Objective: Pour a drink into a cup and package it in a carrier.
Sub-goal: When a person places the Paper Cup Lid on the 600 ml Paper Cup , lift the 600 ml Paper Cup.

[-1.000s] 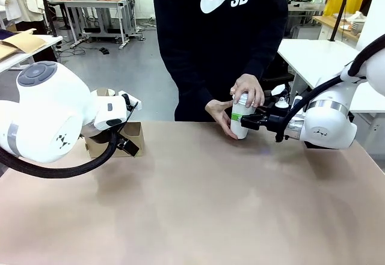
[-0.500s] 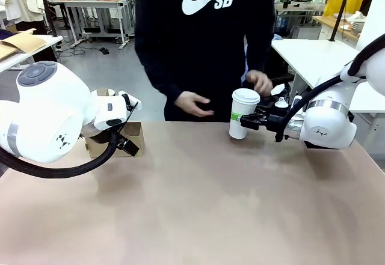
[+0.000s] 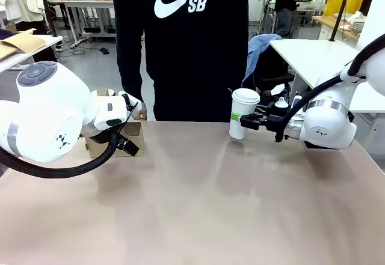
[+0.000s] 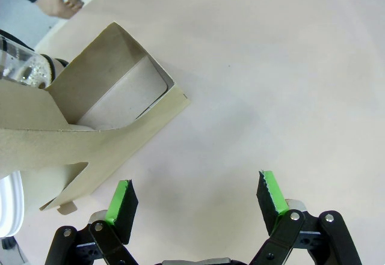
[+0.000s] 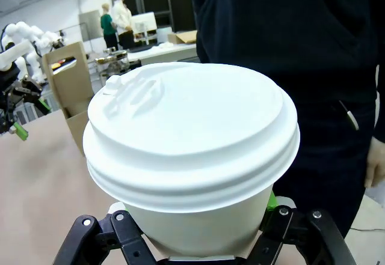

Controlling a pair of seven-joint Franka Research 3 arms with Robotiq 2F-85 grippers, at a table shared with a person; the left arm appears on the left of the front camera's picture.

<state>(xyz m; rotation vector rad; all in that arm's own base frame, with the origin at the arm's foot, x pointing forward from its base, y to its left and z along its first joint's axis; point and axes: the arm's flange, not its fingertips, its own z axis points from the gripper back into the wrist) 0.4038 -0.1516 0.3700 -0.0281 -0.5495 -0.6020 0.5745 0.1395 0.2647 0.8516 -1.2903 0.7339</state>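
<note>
Person [image 3: 180, 48]: shifted toward picture left, hands gone from cup [image 3: 243, 113].
Right tool [image 3: 243, 119]: clamped around middle of lidded cup, upright at far side of desk [image 3: 198, 205].
Left tool [image 4: 195, 196]: spread wide, empty, just beside carrier [image 4: 90, 109], not touching.

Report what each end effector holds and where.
The right end effector grips the white cup around its body, below the lid. The left end effector is open, holding nothing.
</note>
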